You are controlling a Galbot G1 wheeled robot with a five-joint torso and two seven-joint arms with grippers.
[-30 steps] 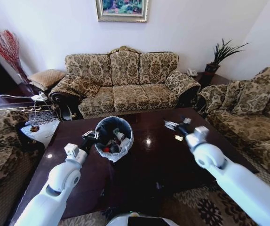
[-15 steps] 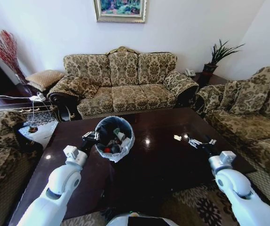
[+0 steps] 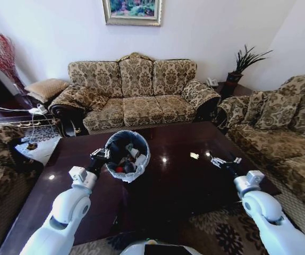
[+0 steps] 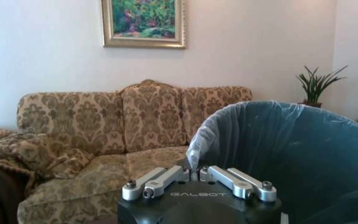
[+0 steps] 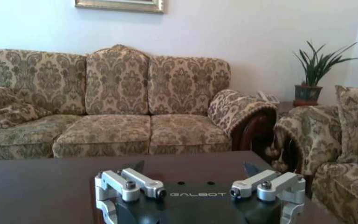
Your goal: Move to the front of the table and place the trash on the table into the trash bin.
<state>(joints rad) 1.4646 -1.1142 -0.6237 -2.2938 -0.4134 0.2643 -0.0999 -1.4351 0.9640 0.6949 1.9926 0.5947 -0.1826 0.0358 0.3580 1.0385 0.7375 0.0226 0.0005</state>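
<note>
Head view is showing the glossy dark brown rectangular coffee table (image 3: 179,180) as the landmark for this inspection. Standing on that table, towards its left half, is the small round black trash bin (image 3: 127,155) with a whitish plastic liner folded over its rim; red-and-white wrappers and other litter (image 3: 127,162) are lying inside it. The left gripper (image 3: 100,154) is sitting at the bin's left rim, and in the left wrist view its fingers (image 4: 195,175) are drawn together right at the folded liner, apparently pinching it, judged as steadying the bin for deposits. The right gripper (image 3: 222,161) is hovering over the table's right half with its fingers spread and nothing between them. One small pale scrap (image 3: 194,155) is lying on the table between bin and right gripper, just beside the gripper; it looks like the only trash left.

Patterned sofas (image 3: 136,95) are surrounding the table on three sides. Nothing is standing between the right gripper and the scrap.
</note>
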